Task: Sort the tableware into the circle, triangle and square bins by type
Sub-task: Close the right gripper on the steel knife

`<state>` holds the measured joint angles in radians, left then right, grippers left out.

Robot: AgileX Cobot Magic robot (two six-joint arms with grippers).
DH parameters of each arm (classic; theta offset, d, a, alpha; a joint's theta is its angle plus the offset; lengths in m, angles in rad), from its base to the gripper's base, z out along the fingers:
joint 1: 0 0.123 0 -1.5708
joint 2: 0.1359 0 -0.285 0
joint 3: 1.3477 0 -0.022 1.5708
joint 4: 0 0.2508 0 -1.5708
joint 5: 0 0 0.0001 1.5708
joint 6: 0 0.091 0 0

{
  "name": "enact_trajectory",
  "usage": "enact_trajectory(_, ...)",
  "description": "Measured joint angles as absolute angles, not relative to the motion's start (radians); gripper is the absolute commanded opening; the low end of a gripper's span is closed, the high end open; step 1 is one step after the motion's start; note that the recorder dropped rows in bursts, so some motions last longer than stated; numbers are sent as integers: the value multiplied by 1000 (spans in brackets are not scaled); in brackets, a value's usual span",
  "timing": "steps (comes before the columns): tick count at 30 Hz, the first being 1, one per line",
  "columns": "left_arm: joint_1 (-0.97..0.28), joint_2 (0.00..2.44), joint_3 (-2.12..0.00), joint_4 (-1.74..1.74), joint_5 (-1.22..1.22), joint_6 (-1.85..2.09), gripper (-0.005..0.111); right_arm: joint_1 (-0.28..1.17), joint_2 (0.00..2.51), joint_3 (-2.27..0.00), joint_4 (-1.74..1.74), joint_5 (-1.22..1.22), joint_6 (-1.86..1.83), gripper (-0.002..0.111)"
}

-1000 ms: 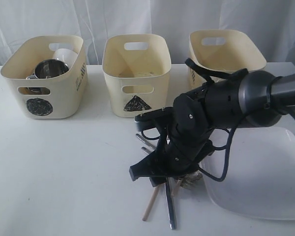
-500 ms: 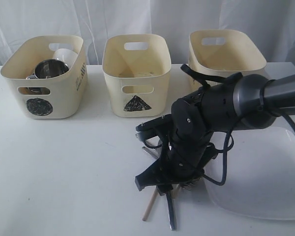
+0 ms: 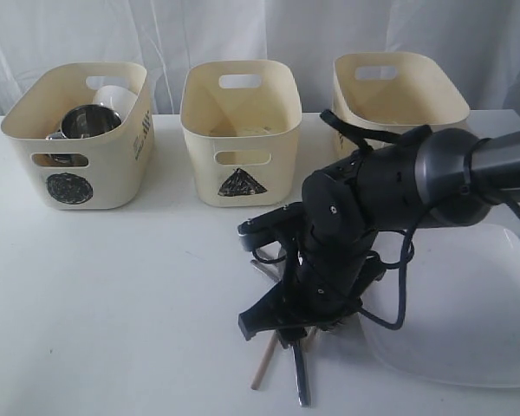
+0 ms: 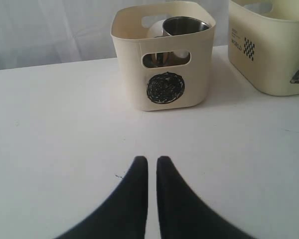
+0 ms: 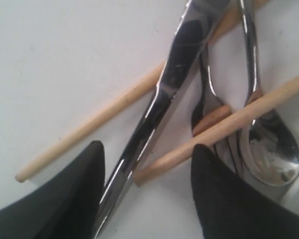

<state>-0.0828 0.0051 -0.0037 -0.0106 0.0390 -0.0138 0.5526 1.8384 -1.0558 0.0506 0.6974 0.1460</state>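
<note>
We are holding the right gripper (image 3: pixel 299 319) low in the centre of the exterior frame, its jaws spread wide over the cutlery heap and gripping nothing. In the wrist view its fingers are straddling the steel knife (image 5: pixel 162 99) and the end of one chopstick (image 5: pixel 214 133). The other chopstick (image 5: pixel 89 127), the fork (image 5: pixel 205 107) and the spoon (image 5: pixel 270 147) are lying crossed among them.

Because the pieces are overlapping, we are judging it best to centre on the knife handle alone, come down square to the table (image 3: pixel 113 303), and close firmly before lifting slowly so nothing drags along.

The plate (image 3: pixel 468 329) is sitting at the lower right, just beside the heap. The circle bin (image 3: pixel 78 169), at the upper left, is already holding a steel mug (image 3: pixel 88 121). The triangle bin (image 3: pixel 243 152) is standing at the upper centre and the square bin (image 3: pixel 399 87) at the upper right.

The left gripper (image 4: pixel 152 160) is pressed shut on nothing, facing the circle bin.

On the triangle bin's side we are reading "WORLD" beside a checker patch; the rest of that print is too small to read.
</note>
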Motion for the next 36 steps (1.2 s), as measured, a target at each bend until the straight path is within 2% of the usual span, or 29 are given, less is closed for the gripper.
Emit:
enact_trajectory(11,-83,5,-4,-11,39,-14,13,558,1762,-1075,54,692,124,50)
enact_trajectory(36,-83,5,-4,-11,39,-14,13,558,1841,-1073,54,655,93,50)
